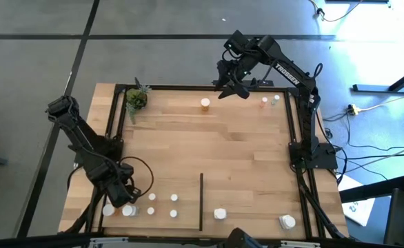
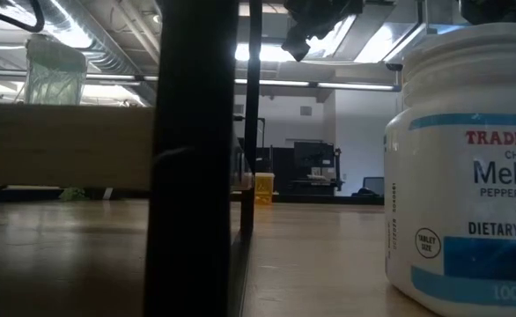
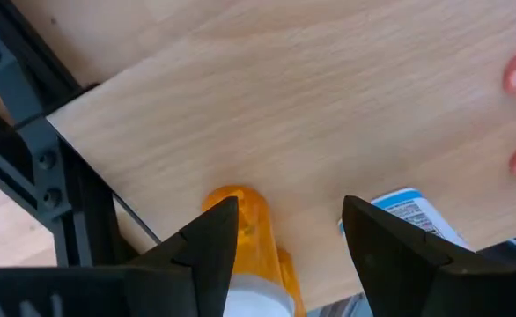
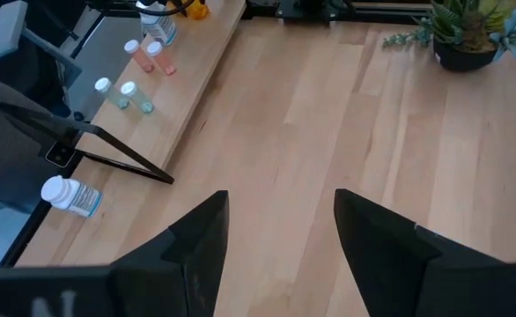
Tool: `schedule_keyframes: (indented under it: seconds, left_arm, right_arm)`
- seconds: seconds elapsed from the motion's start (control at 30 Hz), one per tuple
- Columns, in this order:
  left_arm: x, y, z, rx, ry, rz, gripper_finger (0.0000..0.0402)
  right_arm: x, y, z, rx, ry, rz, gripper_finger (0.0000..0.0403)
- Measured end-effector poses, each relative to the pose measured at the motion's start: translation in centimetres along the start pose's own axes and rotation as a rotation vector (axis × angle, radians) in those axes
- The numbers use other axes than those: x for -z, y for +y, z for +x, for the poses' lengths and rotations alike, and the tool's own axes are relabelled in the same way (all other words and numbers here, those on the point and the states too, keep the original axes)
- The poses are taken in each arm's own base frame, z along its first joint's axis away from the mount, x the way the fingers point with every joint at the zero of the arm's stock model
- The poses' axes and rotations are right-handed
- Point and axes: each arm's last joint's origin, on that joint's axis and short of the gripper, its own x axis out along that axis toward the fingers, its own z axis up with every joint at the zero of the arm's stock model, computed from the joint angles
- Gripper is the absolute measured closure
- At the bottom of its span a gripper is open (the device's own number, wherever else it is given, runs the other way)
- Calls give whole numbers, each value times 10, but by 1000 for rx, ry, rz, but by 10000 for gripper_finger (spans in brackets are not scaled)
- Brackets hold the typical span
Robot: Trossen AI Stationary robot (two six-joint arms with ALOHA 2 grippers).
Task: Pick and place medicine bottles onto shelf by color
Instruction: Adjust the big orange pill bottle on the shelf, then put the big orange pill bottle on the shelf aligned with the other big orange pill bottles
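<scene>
On the big white bottle (image 2: 469, 167) nearest the low camera, you can read "TRADER", "CHEWA", "Melat", "PEPPERMIN", "3 m", "DIETARY SU" and "100 T", all cut off at the picture's edge, plus a small round mark reading "TABLET SIZE". From above, you can make out "TROSSEN" in white along the right arm (image 1: 288, 72). The print on the other bottle labels is too small for you to read.

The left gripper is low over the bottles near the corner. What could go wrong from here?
1. The left gripper stands open with an orange bottle standing below one finger, off-centre; coming down may push it away rather than grip it.
2. A white bottle stands below the other finger and could be knocked.
3. The rail is near, so a bumped bottle might roll to it.
</scene>
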Motion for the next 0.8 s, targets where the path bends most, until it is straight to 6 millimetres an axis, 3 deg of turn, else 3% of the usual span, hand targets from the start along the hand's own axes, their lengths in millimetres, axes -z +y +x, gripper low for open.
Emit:
schedule_keyframes:
  seconds: [0.47, 0.8]
  left_arm:
    - [-5, -2, -6, 48, -134, -16, 203]
    - [-36, -12, -72, 115, -418, 29, 203]
  right_arm:
    - [-1, -1, 0, 5, -5, -7, 195]
    - [7, -7, -9, 37, 14, 57, 195]
